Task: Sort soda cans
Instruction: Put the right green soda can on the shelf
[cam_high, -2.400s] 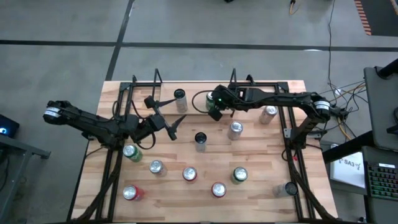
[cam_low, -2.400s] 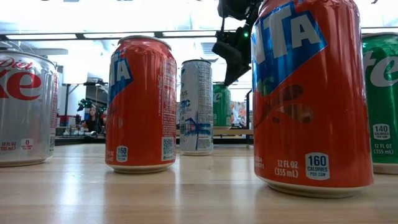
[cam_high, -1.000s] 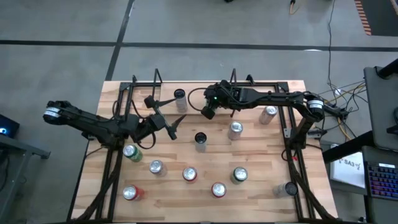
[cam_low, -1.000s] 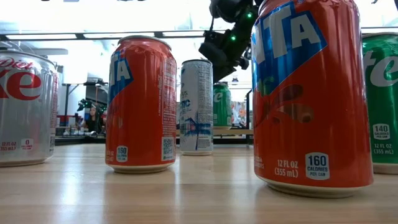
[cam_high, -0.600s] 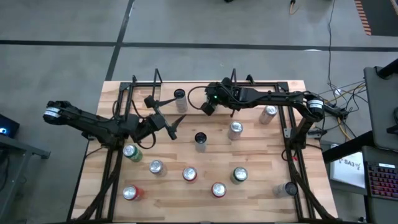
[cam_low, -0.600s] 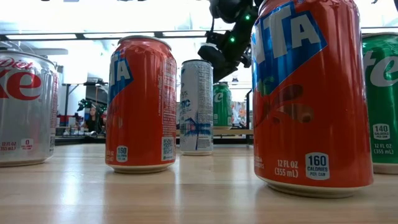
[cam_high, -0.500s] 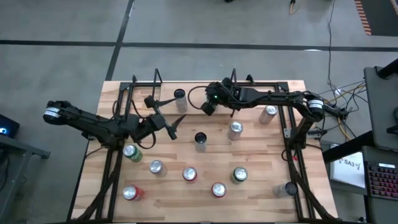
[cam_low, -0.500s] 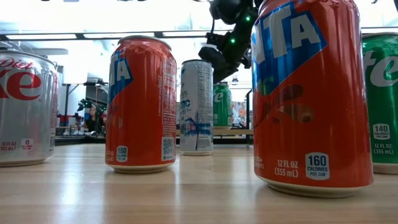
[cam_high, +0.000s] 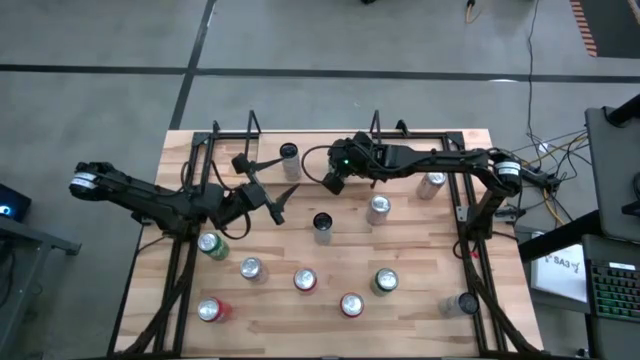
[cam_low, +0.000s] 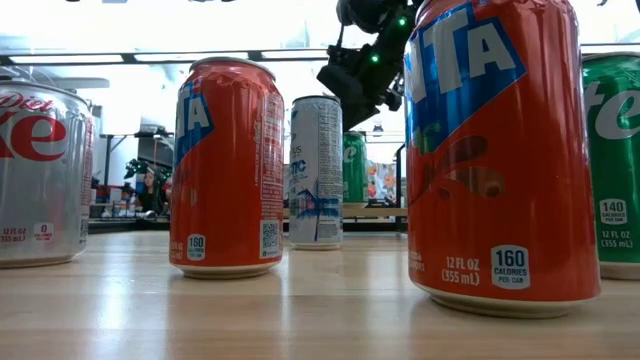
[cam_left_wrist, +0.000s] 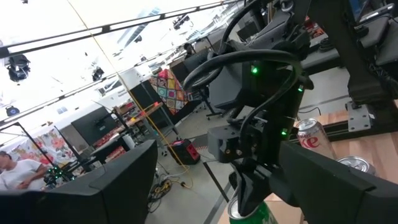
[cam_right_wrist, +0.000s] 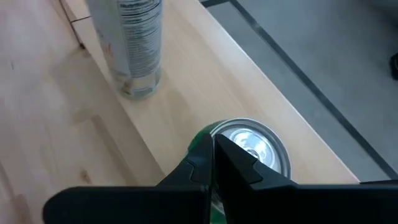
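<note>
Right end effector (cam_right_wrist: 214, 163): fingers pressed together, holding nothing, poised directly above the silver top of a green can (cam_right_wrist: 249, 146).
Left end effector (cam_high: 272, 195): fingers spread wide, empty, over the counter (cam_high: 420, 300) well apart from the right one.
Readable labels, low view: two orange cans (cam_low: 228, 165) lettered "...TA", with "12 FL OZ (355 mL)" and "160 CALORIES PER CAN"; a silver can (cam_low: 42, 175) at the edge reading "Diet" over red letters; a green can (cam_low: 612, 165) marked "140".
Tall white can (cam_right_wrist: 134, 43): standing just beside the right end effector; its print was too small to read.
High view only: the other soda cans (cam_high: 305, 280) stood scattered across the near part of the counter, well apart from both end effectors.
Left wrist view only: a silver can with red script (cam_left_wrist: 312, 135) on the counter beyond the right arm; a person at the picture's edge.
</note>
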